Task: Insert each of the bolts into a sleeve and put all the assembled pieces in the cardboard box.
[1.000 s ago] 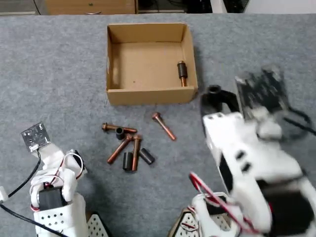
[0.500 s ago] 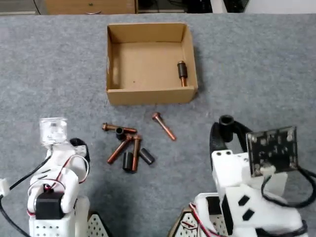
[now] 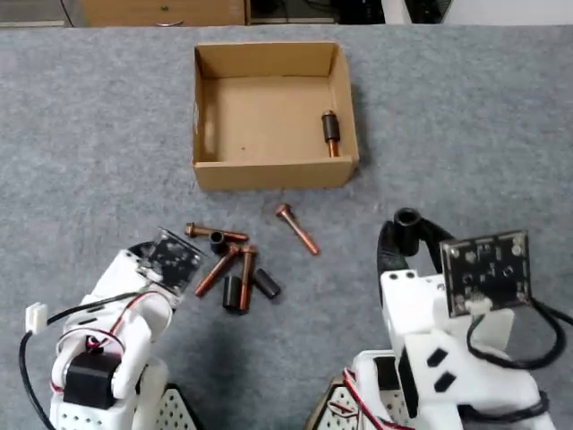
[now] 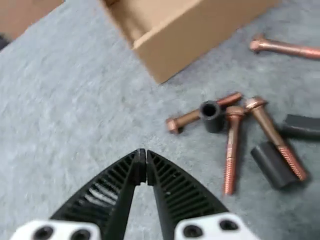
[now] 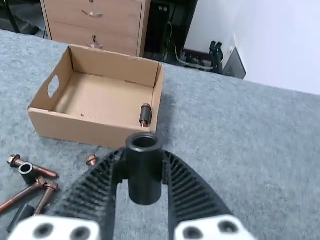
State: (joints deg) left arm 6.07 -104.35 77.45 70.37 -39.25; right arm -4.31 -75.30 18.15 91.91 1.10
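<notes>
- Right gripper (image 5: 144, 160): its fingers are clamped on a black sleeve (image 5: 144, 180). The sleeve stands upright between them with its open bore facing up and clear above the fingertips. This pose probably leaves the hole free to take a bolt shank from above.
- The held sleeve (image 3: 407, 218) hangs above the grey table (image 3: 466, 107), away from the loose parts. The front wall of the cardboard box (image 3: 269, 175) lies well beyond the fingertips.
- Left gripper (image 4: 142, 160): the fingers are pressed together with nothing between them, pointing down toward the table. Bare table lies directly under the tips.
- Loose cluster (image 3: 231, 269): three copper bolts and three black sleeves lie just to the right of the left fingertips.
- Within the cluster, one short sleeve (image 4: 211, 115) stands on end against a bolt (image 4: 192, 117). Two other bolts (image 4: 231, 150) lie side by side with their heads near that sleeve.
- Lone bolt (image 3: 296, 229): it lies apart from the cluster, farther from the left fingertips. It sits roughly between the two grippers, so either arm could probably reach it.
- Assembled piece (image 3: 330, 133): one bolt already in its sleeve lies in the box against the wall nearest the right arm.
- Judged progress: one assembly is stowed and four bolts remain loose. The next step calls for the left fingers to part before they can take a bolt.
</notes>
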